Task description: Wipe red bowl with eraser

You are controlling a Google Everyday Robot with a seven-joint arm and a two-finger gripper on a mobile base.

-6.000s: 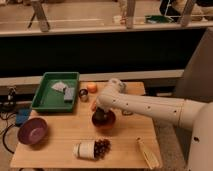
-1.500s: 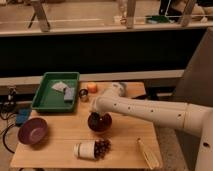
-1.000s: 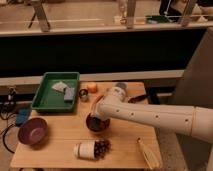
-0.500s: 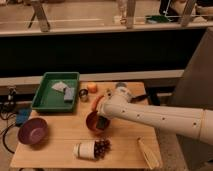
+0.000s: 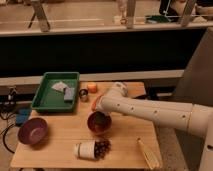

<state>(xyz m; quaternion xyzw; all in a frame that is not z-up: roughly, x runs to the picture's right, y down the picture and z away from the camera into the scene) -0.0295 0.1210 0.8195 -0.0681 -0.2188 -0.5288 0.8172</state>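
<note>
Centre frame, on worktop (image 5: 60, 145): red bowl (image 5: 99, 122) upright. Tool (image 5: 98, 106) at bowl's upper rim, arm in from right. Tool shut; can't tell whether eraser is in it. Wipe prob underway, completion unconfirmed.

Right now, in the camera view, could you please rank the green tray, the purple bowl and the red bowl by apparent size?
1. Green tray, largest.
2. Purple bowl.
3. Red bowl, slightly smaller, though partly hidden by the gripper above it, so this is unsure.
</note>
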